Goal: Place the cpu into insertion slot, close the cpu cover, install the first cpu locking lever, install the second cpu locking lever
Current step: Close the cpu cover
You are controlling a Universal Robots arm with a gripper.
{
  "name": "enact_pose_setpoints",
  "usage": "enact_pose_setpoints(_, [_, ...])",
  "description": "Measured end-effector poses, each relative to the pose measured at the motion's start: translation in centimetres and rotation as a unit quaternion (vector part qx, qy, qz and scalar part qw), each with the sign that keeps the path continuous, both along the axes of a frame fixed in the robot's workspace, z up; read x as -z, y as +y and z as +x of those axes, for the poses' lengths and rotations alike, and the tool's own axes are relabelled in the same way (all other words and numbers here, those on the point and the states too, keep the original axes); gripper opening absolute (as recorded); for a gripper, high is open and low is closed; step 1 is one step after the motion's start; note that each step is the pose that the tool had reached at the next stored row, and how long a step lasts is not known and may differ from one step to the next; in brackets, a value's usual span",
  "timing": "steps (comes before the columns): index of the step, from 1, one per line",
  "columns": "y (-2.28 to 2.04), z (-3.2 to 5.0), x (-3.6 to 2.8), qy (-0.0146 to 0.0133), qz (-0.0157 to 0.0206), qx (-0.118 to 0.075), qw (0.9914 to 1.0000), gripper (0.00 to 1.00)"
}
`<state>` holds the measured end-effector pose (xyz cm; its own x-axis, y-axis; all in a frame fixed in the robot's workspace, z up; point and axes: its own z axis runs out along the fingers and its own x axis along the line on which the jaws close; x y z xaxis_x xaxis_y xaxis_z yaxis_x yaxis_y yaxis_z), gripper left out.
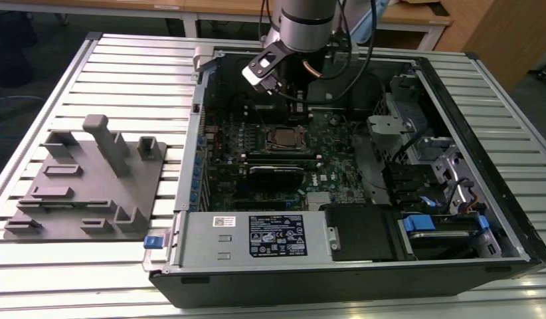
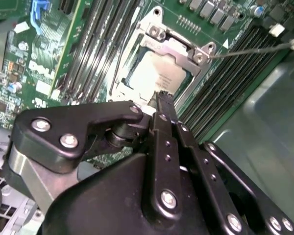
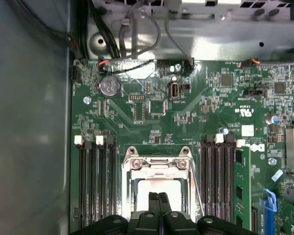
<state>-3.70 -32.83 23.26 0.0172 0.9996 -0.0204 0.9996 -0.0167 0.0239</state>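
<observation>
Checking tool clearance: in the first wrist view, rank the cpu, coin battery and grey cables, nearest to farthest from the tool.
1. cpu, right at the tool tips.
2. coin battery, farther out on the green board.
3. grey cables, past the board's edge.

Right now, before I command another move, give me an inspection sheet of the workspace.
Surface: slatted metal table carrying an open computer case.
Job's things: cpu seated in the insertion slot; cpu cover lying flat around it; latching unclear.
Clutter: grey fixture plate beside the case, on the exterior view's left.
Grippers: tool shut, holding nothing, tip at the cpu's edge.
Cables: looped cables by the case wall.
Surroundings: wooden desks behind the table.
</observation>
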Motion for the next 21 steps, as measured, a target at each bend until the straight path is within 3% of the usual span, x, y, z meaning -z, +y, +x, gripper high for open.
enact_pose_setpoints(21, [-0.47,-0.38,0.62,0.0,0.0,0.0,1.0,0.11])
